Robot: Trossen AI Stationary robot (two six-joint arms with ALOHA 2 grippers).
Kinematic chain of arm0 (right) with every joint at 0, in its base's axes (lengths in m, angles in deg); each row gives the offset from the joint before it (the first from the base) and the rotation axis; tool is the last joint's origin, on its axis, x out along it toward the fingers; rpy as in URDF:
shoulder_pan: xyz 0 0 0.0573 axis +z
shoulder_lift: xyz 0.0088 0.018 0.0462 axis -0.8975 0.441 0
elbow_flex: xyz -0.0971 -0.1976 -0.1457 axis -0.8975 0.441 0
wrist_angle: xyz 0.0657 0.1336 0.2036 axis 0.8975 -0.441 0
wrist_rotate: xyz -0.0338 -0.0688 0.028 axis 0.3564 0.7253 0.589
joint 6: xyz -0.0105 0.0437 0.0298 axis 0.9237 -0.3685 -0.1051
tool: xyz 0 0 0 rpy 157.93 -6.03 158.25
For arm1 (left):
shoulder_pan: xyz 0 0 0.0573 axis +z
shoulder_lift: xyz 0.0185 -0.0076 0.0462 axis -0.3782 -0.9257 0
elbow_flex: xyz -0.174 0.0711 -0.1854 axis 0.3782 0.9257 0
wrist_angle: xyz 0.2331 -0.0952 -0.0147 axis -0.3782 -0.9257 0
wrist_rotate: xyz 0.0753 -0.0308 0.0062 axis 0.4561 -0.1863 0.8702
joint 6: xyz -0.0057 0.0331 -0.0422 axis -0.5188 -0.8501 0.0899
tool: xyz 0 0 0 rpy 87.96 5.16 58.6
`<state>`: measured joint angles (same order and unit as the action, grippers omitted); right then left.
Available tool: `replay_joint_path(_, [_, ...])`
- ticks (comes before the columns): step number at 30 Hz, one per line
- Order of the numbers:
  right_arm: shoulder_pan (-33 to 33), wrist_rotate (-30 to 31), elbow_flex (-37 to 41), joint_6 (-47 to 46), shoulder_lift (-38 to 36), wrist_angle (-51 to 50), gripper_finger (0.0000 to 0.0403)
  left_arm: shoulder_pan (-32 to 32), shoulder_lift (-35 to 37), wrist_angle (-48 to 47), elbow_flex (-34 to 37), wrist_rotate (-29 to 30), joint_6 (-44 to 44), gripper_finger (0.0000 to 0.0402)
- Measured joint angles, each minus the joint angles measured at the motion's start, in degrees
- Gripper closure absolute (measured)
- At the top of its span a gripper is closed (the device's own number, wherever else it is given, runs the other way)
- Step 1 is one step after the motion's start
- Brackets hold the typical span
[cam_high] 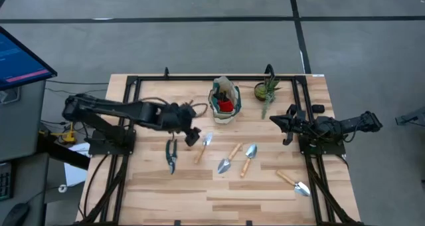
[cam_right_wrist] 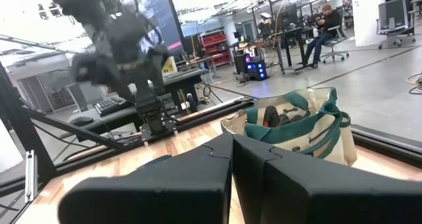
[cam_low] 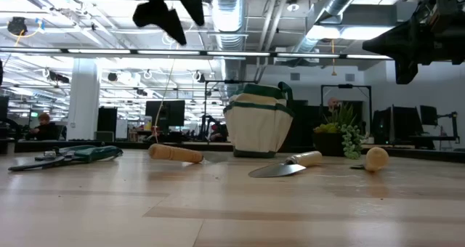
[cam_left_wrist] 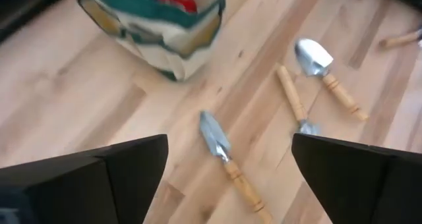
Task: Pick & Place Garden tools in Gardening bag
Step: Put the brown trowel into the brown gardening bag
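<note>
The green and cream gardening bag stands upright at the far middle of the table, with a red piece inside it. Dark-handled pruning shears lie flat left of centre. Several wooden-handled trowels lie flat on the wood: one below the bag, two at the centre, one near right. My left gripper hangs open above the table, over the trowel nearest the bag, holding nothing. My right gripper waits shut at the right side.
A small potted green plant stands right of the bag, close to my right gripper. A black frame runs along the table's far and side edges. Bare wood lies along the near edge.
</note>
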<state>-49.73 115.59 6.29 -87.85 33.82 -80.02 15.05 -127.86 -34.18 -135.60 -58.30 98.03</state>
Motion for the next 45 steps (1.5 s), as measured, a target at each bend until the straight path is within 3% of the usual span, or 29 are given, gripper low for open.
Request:
replay_joint_path(14, [0.00, 0.00, 0.02, 0.02, 0.00, 0.00, 0.0403, -0.50, -19.85, 0.62, 0.09, -10.30, 4.27, 0.0093])
replay_joint_path(23, [-0.01, 0.00, 0.01, 0.01, -0.01, 0.37, 0.0403, -3.44, -20.83, 2.94, 0.49, -8.24, 6.50, 0.0094])
replay_joint_path(35, [0.00, 0.00, 0.02, 0.00, 0.00, 0.44, 0.0403, -5.45, -20.83, 10.75, 8.48, -10.20, 12.34, 0.0095])
replay_joint_path(45, [0.00, 0.00, 0.01, 0.01, 0.00, 0.24, 0.0403, -6.11, -22.19, 13.63, 13.12, -12.11, 12.32, 0.0163])
